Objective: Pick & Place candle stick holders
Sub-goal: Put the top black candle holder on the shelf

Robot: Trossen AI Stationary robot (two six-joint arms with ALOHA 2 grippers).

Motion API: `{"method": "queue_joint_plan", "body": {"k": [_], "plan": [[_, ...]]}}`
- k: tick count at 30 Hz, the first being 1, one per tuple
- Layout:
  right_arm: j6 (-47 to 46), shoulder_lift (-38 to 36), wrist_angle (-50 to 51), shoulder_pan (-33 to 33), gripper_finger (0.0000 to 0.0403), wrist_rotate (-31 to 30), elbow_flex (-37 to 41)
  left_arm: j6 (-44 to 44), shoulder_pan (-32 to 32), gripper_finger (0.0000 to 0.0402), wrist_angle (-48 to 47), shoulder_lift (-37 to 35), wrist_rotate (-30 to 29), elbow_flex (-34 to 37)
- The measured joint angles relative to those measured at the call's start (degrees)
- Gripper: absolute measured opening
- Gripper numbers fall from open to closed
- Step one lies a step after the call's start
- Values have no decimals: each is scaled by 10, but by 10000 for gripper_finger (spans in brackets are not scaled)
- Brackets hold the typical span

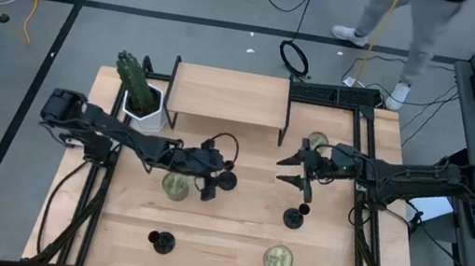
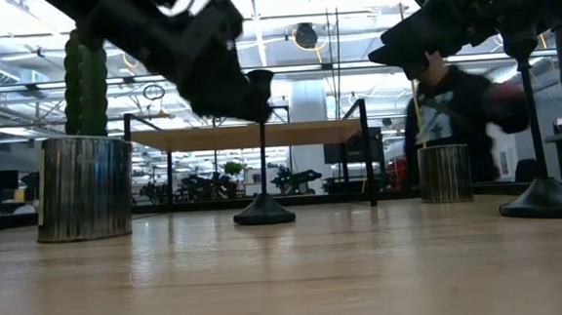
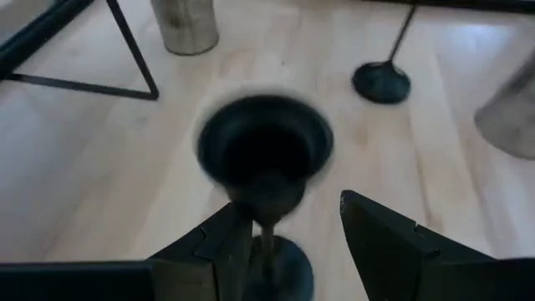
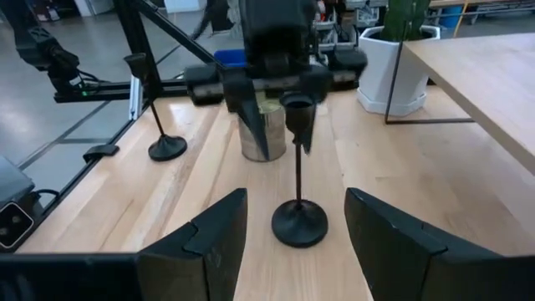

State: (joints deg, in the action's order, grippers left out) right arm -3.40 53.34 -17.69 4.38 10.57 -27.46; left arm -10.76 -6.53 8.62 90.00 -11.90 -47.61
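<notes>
The left gripper [image 1: 214,183] is spread around the stem of a holder [image 1: 226,181] at mid-table, its fingers [image 3: 219,244] either side just below the cup, not clamping. The right gripper [image 1: 293,172] hangs open beside another holder [image 1: 294,219]. A third holder [image 1: 162,242] stands near the front edge.

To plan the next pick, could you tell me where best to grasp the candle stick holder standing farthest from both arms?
Probably take the candle stick holder by its thin upright stem, midway, approaching level from the side; the base lies too flat.
</notes>
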Motion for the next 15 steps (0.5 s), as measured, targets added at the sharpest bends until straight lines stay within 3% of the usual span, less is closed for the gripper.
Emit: {"method": "queue_joint_plan", "body": {"k": [8, 15], "plan": [[0, 0, -4, 0, 196, 0, 0, -6, 11, 179, 39, 48, -7, 1], [-3, 0, -4, 0, 196, 0, 0, 1, 11, 70, 39, 39, -7, 1]]}}
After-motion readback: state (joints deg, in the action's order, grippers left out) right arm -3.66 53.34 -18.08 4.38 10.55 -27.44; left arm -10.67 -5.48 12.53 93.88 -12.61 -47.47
